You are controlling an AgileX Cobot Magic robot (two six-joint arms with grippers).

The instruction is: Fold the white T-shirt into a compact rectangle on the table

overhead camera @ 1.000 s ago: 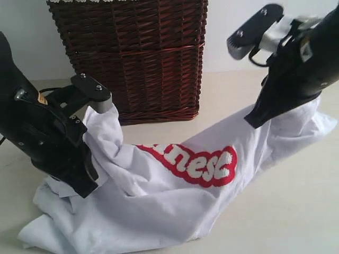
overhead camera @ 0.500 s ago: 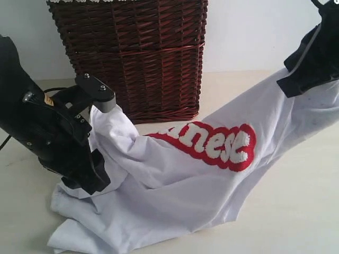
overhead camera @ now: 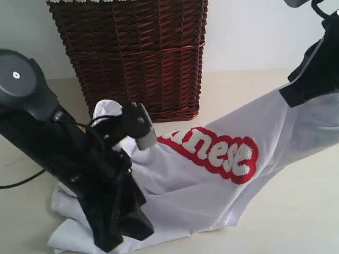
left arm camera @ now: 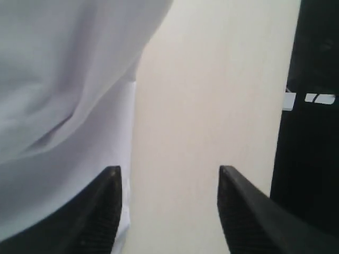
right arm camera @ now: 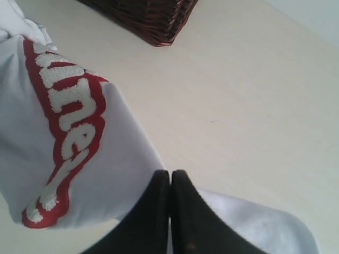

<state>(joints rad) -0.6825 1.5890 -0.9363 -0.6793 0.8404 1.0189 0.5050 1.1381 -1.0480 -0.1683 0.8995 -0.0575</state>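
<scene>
At the left of the exterior view, the left arm (overhead camera: pixel 69 159) slants steeply down, wrist low over the bunched end of the white T-shirt (overhead camera: pixel 201 190). The left gripper (left arm camera: pixel 169 172) is open: the fingers stand apart with bare table (overhead camera: pixel 296 211) between them, and one finger (left arm camera: pixel 103 211) overlaps the shirt's edge. I cannot tell whether it touches the cloth.

Centre: a dark wicker basket (overhead camera: pixel 143 58) stands behind the shirt. The shirt's long axis runs from a crumpled heap on the table at lower left up to the raised end at upper right. The red band with white lettering (overhead camera: pixel 217 153) faces the camera and slants down to the right.

Right: the right arm is held high, and the right gripper (right arm camera: pixel 170 177) is clamped on the shirt's lifted end, fingers pressed together, with cloth spreading from under them.
</scene>
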